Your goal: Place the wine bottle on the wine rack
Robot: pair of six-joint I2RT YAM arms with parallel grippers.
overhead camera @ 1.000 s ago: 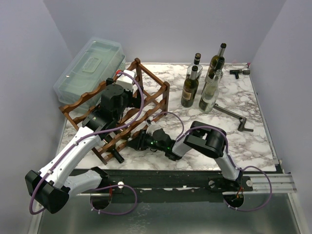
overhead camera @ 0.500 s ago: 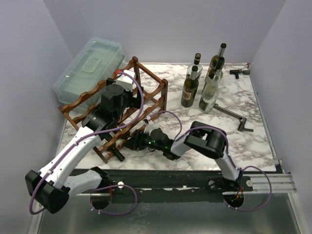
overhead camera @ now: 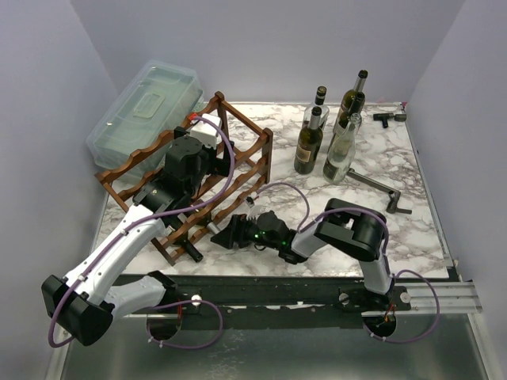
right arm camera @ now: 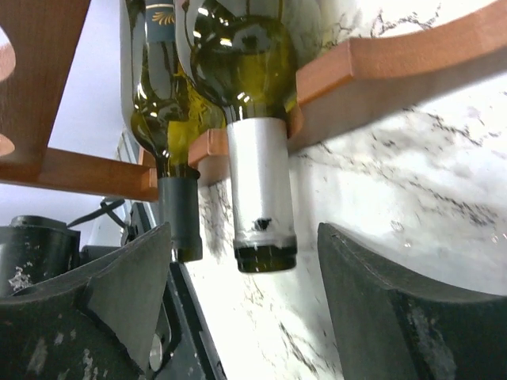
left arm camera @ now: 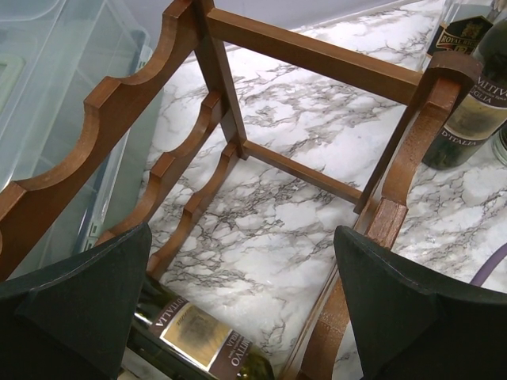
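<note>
The green glass wine bottle with a silver-foil neck point(right arm camera: 257, 158) lay on its side in the reddish-brown wooden wine rack with scalloped rails point(overhead camera: 238, 134). Its neck rested in a scallop and poked out past the rail, just beside a second green bottle with a dark capsule point(right arm camera: 178, 214). The right claw point(right arm camera: 242, 289) stood spread around the foil neck's end, both fingers clear of it. The left claw point(left arm camera: 245, 317) hung spread wide above the rack. The rack stood on the white marble-patterned table point(overhead camera: 412, 206), with a clear plastic lidded box point(overhead camera: 146, 103) beside it.
</note>
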